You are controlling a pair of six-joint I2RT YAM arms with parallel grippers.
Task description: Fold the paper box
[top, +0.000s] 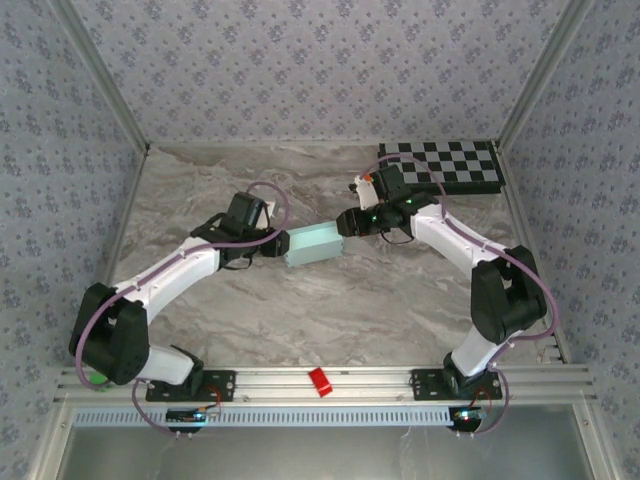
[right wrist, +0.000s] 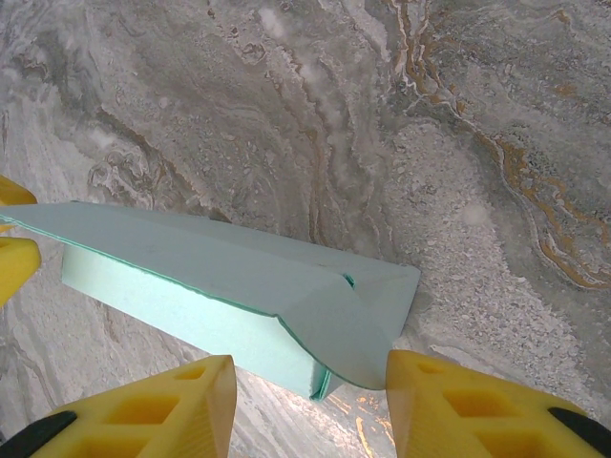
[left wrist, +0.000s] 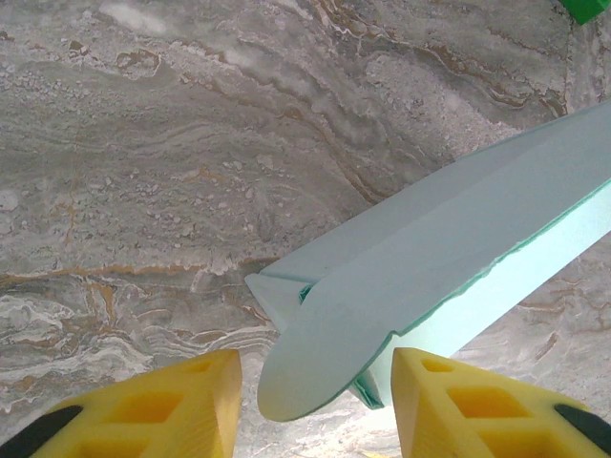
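Centre frame: box [top: 312, 245], end flaps [left wrist: 329, 324] loose. The left gripper [left wrist: 315, 382] and right gripper [right wrist: 310, 382] sit part-open astride them, unclamped. Likely step: closing ends. Next: push flaps in squarely.

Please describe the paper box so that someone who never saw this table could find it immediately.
Look at the middle of the marbled table. Between the left tool and the right tool is the paper box, a small rectangular block. It is plain pale aqua, unlike the black-and-white checkered board in the far right corner.
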